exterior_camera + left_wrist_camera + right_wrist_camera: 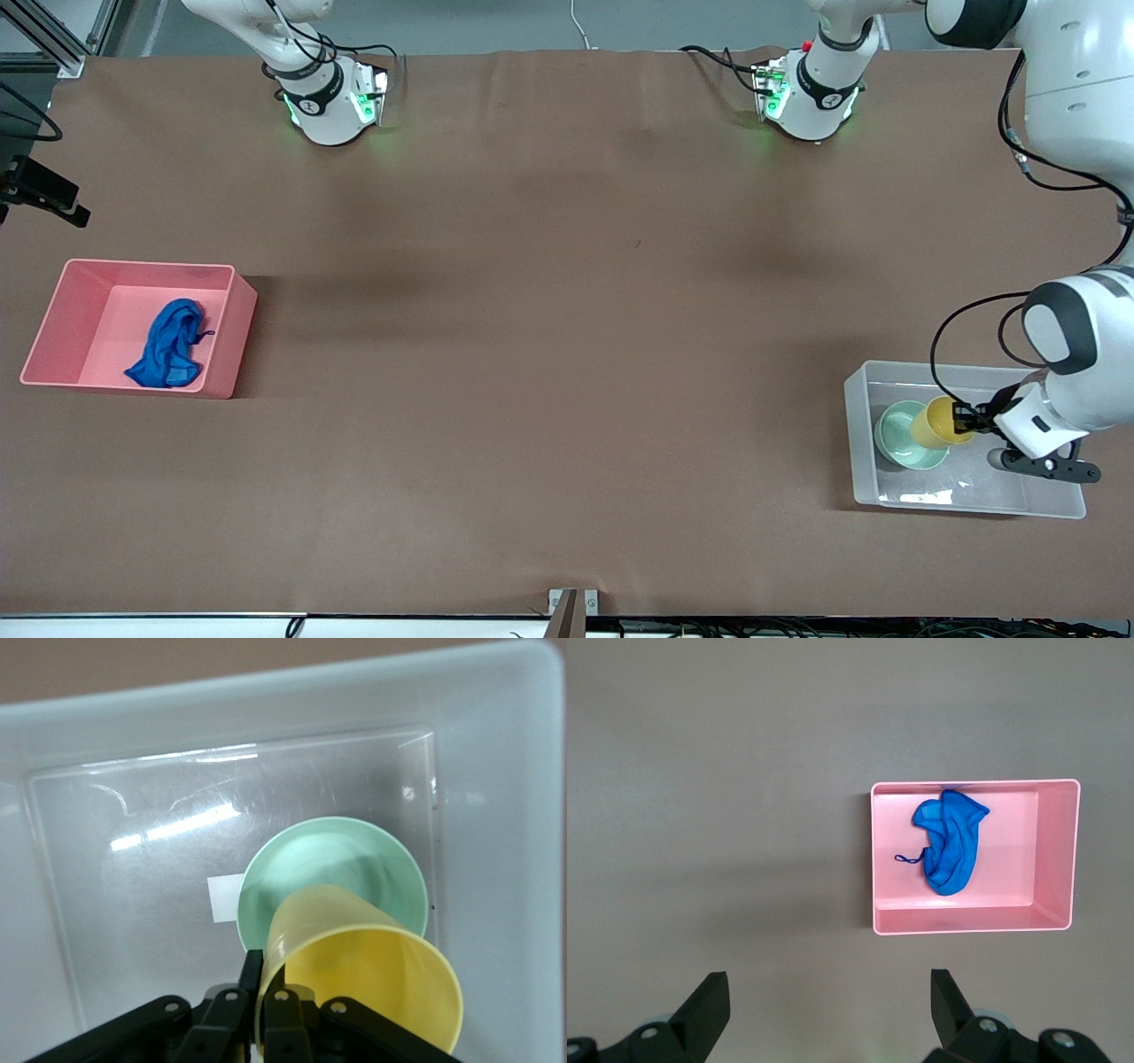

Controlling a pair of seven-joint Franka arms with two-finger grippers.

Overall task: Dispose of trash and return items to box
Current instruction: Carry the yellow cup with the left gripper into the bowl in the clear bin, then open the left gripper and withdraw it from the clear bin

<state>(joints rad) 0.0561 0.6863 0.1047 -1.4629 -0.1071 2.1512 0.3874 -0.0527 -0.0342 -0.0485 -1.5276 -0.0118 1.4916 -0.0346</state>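
The clear plastic tub [974,503] stands at the left arm's end of the table. The mint-green bowl [902,438] sits in it. My left gripper [966,415] is shut on the rim of the yellow cup [935,424] and holds it tilted over the bowl inside the tub. The left wrist view shows the fingers [253,967] pinching the cup [372,983] wall, with the bowl [328,868] and tub [266,700] below. The blue rag [168,346] lies in the pink bin [71,301]. My right gripper [828,979] is open and empty, high above the table beside the bin.
The pink bin [1059,850] with the rag [950,842] stands at the right arm's end of the table. A white sticker [223,897] shows on the tub's base beside the bowl. Brown table surface lies between bin and tub.
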